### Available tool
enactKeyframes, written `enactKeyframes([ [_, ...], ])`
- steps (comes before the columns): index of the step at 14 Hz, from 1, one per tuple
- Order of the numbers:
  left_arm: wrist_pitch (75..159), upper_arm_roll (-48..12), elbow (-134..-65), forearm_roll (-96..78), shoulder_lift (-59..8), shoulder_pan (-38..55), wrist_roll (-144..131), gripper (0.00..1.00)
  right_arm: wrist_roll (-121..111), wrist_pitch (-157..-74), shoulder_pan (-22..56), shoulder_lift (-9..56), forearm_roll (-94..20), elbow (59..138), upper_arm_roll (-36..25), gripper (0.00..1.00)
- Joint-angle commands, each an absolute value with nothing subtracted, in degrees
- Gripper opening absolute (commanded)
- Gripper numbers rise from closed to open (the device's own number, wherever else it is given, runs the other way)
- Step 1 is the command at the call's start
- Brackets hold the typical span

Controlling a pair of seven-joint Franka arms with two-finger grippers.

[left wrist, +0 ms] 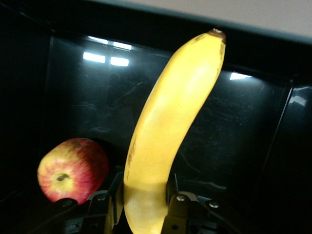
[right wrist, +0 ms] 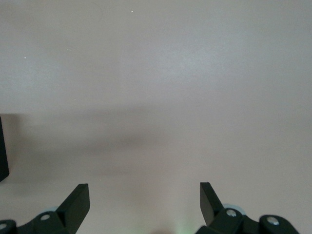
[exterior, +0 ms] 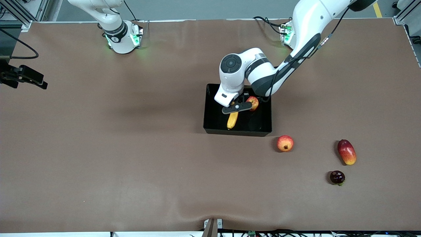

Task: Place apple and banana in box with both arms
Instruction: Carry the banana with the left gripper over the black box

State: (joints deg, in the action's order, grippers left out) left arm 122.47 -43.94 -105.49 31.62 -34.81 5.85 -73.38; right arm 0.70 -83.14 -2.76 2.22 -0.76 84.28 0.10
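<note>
The black box [exterior: 210,126] stands mid-table, toward the left arm's end. The red-and-yellow apple [exterior: 254,102] lies inside it, and also shows in the left wrist view as the apple [left wrist: 73,168] on the glossy box floor [left wrist: 234,126]. My left gripper [exterior: 237,107] is over the box, shut on the thick end of the yellow banana [exterior: 232,120]. In the left wrist view the left gripper [left wrist: 143,187] pinches the banana [left wrist: 170,126] between both fingers, its dark tip pointing away over the box. My right gripper [right wrist: 145,195] waits open over bare table, holding nothing.
Three other fruits lie nearer the front camera than the box, toward the left arm's end: an orange-red round fruit [exterior: 285,143], a red-yellow mango [exterior: 346,151] and a small dark purple fruit [exterior: 337,177]. My black right gripper juts in at the right arm's end.
</note>
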Motion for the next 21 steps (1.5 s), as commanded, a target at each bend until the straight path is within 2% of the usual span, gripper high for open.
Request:
enactKeyframes([
  [1,126.2,-43.9,-104.4,33.6,-37.9,6.1,-74.8,0.0,1.6,-82.8,-3.5,2.5,-0.7,83.4,0.0,1.0],
  [6,128.1,-43.7,-104.6,35.9,-41.2,6.1,-74.9,0.0,1.4,-82.5,-3.5,2.4,-0.7,83.3,0.1,1.0],
  [8,128.1,-43.6,-104.6,35.9,-42.0,6.1,-74.9,0.04,1.5,-82.6,-3.4,2.5,-0.7,83.3,0.2,1.0],
  [9,128.1,-43.5,-104.6,35.9,-42.1,6.2,-74.9,0.1,1.5,-82.4,-3.5,2.5,-0.7,83.4,0.2,1.0],
  [10,128.1,-43.3,-104.6,35.9,-42.2,6.2,-75.0,0.2,1.5,-82.4,-3.5,2.5,-0.7,83.4,0.1,1.0],
  [11,128.1,-42.8,-104.6,35.9,-42.2,6.2,-75.1,0.37,1.5,-82.4,-3.5,2.5,-0.7,83.4,0.1,1.0],
  [12,128.1,-42.5,-104.5,35.9,-42.1,6.3,-75.1,0.73,1.4,-82.4,-3.6,2.5,-0.7,83.4,0.1,1.0],
  [13,128.1,-42.1,-104.2,35.9,-41.9,6.4,-75.1,1.0,1.4,-82.4,-3.8,2.5,-0.7,83.4,0.1,1.0],
  [17,126.9,-42.0,-100.5,35.9,-40.3,5.4,-74.6,1.0,1.3,-82.4,-4.1,2.5,0.1,83.4,-0.1,1.0],
  [19,122.5,-42.0,-96.5,35.7,-38.6,4.6,-73.4,1.0,1.4,-82.4,-4.3,2.5,0.2,83.5,-0.1,1.0],
  [21,115.3,-42.3,-89.6,34.7,-38.6,3.9,-69.2,1.0,1.4,-82.5,-4.6,2.6,0.2,83.5,-0.1,1.0],
])
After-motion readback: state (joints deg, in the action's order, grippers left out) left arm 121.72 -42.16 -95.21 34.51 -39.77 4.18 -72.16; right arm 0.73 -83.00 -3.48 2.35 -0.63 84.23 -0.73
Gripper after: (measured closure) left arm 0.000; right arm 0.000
